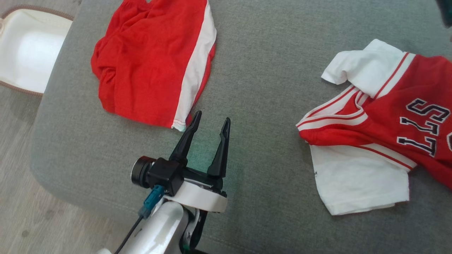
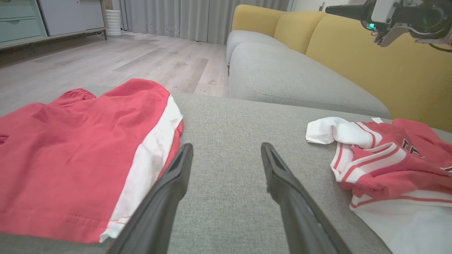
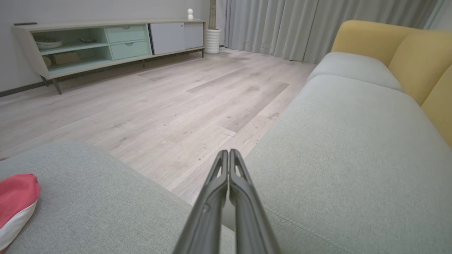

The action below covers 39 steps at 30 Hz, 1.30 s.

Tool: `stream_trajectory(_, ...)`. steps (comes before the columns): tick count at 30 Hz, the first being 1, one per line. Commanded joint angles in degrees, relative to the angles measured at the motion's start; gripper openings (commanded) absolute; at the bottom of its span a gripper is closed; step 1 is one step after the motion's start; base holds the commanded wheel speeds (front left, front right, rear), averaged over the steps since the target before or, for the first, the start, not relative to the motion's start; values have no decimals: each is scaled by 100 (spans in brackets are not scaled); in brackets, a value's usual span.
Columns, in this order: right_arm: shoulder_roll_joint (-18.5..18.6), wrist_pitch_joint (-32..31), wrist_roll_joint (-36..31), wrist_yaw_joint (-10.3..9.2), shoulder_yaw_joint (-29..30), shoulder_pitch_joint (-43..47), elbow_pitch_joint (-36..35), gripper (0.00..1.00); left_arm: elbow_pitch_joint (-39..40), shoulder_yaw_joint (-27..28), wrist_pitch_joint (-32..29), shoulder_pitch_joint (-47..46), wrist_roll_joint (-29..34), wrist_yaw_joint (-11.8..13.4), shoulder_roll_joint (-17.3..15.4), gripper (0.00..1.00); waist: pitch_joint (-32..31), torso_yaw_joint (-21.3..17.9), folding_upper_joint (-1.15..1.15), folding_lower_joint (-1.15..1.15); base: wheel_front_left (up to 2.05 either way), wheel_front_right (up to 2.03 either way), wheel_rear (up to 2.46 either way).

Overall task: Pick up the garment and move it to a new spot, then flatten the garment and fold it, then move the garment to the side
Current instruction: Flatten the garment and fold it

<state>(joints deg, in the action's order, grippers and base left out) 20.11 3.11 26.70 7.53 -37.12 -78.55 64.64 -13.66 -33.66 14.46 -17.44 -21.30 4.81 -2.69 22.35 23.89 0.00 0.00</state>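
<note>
- L gripper (image 1: 212, 117) hung low over the grey ottoman (image 1: 268, 70), jaws spread wide, nothing btwn them; bare fabric showed in the gap in the left wrist view (image 2: 226, 146).
- Its fingertips (image 1: 198, 113) sat just beside the lower corner of the red shorts (image 1: 152, 60); can't tell if they touched the hem.
- Shorts lay on the ottoman's left part, rumpled, w/ a white side stripe facing the gripper; same stripe ran along the L finger in the left wrist view (image 2: 70, 158).
- Red & white jersey (image 1: 388, 130) lay well apart on the right side of the ottoman, crumpled, one white sleeve folded up, the other flat toward the near edge; dark lettering partly visible.
- Left wrist view had the jersey (image 2: 388, 165) at right, bunched at the collar.
- R gripper (image 3: 229, 152) was pinched fully closed, fingers pressed together, holding nothing, up in the air and aimed over the gap btwn the ottoman and the grey sofa seat (image 3: 353, 141).
- It also showed high in the left wrist view (image 2: 328, 9), in front of the yellow sofa back (image 2: 353, 53), clear of both garments.
- A corner of the shorts (image 3: 14, 197) showed at the right wrist view's left edge.
- White basket (image 1: 28, 53) stood on the wood floor (image 1: 21, 197) beside the ottoman; a sideboard (image 3: 106, 42) stood along the far wall.
</note>
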Motion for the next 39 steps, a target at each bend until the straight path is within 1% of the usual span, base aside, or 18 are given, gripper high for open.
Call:
stream_trajectory(1,-159,66,-18,-4,-13,-116,-28,0,193,109,54,-110,-61,45,-19,100,6,7,0,0,0,0,0)
stream_trajectory(2,-191,101,-15,-4,-24,-128,37,0,191,108,54,-112,-71,54,-19,100,4,4,0,0,0,0,0)
stream_trajectory(3,-235,111,-6,-4,-61,-112,83,67,187,113,54,-112,-76,63,-19,100,-5,-7,0,0,0,0,0)
stream_trajectory(4,-271,98,26,-4,-89,-83,133,100,181,123,54,-110,-78,70,-19,100,-24,-25,0,0,0,0,0)
stream_trajectory(9,-332,87,218,-4,-242,146,255,100,151,203,54,-107,-9,72,-19,100,-217,-229,0,0,0,0,0)
stream_trajectory(13,-305,141,497,-4,-351,469,146,100,104,320,54,-77,112,35,-19,100,-462,-474,0,0,0,0,0)
stream_trajectory(19,-68,444,1020,-4,-384,1129,-199,100,2,577,54,86,336,-46,-19,100,-941,-941,0,0,0,0,0)
stream_trajectory(20,-22,503,1070,-4,-423,1266,-278,100,-10,630,54,128,357,-64,-19,100,-1020,-1027,0,0,0,0,0)
stream_trajectory(21,-22,503,1070,-4,-423,1266,-278,100,-10,630,54,128,357,-64,-19,100,-1020,-1027,0,0,0,0,0)
stream_trajectory(25,145,788,1283,-4,-454,1834,-561,100,-53,829,54,306,487,-138,-19,100,-1305,-1362,0,0,0,0,0)
stream_trajectory(29,250,1025,1437,-4,-326,2470,-836,100,-57,964,54,486,546,-199,-19,100,-1559,-1656,0,0,0,0,0)
stream_trajectory(32,282,1134,1424,-4,-128,2975,-1025,100,-57,1023,54,612,571,-227,-19,100,-1721,-1857,0,0,0,0,0)
stream_trajectory(35,219,1179,1326,-4,244,3517,-1281,100,-49,1094,54,740,579,-237,-19,100,-1854,-2047,0,0,0,0,0)
stream_trajectory(37,172,1184,1095,-4,648,3896,-1663,100,-41,1132,54,817,590,-246,-19,100,-1913,-2173,0,0,0,0,0)
stream_trajectory(39,59,1185,801,-4,1195,4391,-2094,100,-41,1157,54,880,603,-258,-19,100,-1968,-2274,0,0,0,0,0)
